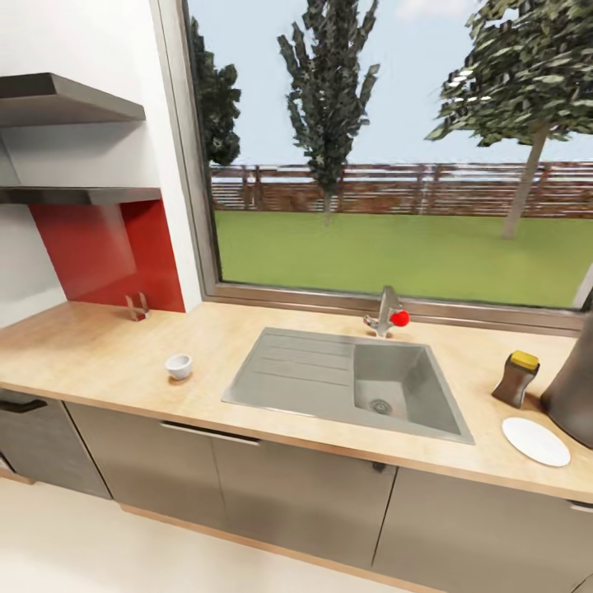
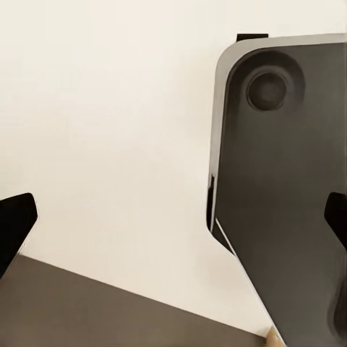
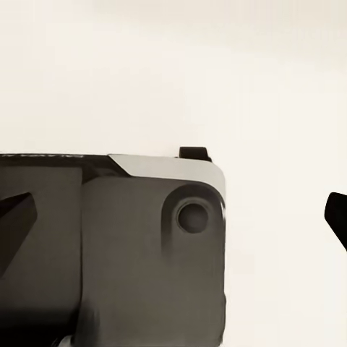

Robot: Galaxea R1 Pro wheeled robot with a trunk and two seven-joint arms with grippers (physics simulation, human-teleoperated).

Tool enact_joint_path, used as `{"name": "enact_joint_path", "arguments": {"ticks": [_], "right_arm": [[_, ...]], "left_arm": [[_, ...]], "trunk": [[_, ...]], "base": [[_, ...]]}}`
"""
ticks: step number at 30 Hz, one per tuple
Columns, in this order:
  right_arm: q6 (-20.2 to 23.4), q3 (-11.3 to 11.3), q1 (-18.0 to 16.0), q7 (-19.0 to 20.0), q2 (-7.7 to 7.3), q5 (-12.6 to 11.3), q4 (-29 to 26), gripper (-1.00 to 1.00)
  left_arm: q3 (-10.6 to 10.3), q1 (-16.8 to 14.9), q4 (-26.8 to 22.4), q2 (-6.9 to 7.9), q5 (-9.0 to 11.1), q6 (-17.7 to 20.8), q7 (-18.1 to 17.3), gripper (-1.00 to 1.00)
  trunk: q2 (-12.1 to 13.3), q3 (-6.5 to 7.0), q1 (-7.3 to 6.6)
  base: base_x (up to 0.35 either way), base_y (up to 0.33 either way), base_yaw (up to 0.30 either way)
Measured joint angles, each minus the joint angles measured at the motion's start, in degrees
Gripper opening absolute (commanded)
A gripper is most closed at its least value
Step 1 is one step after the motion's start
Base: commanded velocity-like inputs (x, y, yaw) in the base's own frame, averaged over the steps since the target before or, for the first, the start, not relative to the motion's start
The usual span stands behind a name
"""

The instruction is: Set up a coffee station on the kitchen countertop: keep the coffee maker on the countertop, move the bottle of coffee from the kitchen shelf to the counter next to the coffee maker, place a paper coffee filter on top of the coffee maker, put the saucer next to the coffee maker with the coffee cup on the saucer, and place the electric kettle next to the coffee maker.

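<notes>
On the wooden countertop [image 1: 99,350] a small white coffee cup [image 1: 179,366] stands left of the sink. At the right end stands the brown bottle of coffee [image 1: 515,379] with a yellow lid, and in front of it lies the white saucer [image 1: 535,441]. A tall dark grey appliance [image 1: 574,387] is cut off by the right edge; I cannot tell if it is the coffee maker or the kettle. My left gripper [image 2: 173,224] and right gripper [image 3: 177,217] are both open and hold nothing, hanging over the pale floor beside the robot's dark base [image 2: 289,202].
A steel sink [image 1: 350,379] with a red-knobbed tap [image 1: 387,313] sits mid-counter under a large window. Two grey wall shelves [image 1: 74,103] hang at the upper left above a red backsplash. A small metal holder [image 1: 137,306] stands at the back left. Grey cabinets run below the counter.
</notes>
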Motion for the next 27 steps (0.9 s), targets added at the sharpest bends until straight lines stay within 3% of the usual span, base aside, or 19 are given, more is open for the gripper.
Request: {"name": "enact_joint_path", "arguments": {"ticks": [20,27], "right_arm": [[-0.04,-0.17,-0.01,-0.18,-0.21,-0.21,-0.03,1.00],[-0.03,-0.16,0.02,-0.13,-0.26,-0.21,-0.05,1.00]], "left_arm": [[0.01,0.01,0.00,0.10,0.01,0.01,0.00,1.00],[0.01,-0.02,0.02,0.22,0.02,0.07,0.06,1.00]], "trunk": [[0.00,0.00,0.01],[0.00,0.00,0.01]], "base": [[0.017,0.334,-0.001],[0.000,0.336,-0.210]]}}
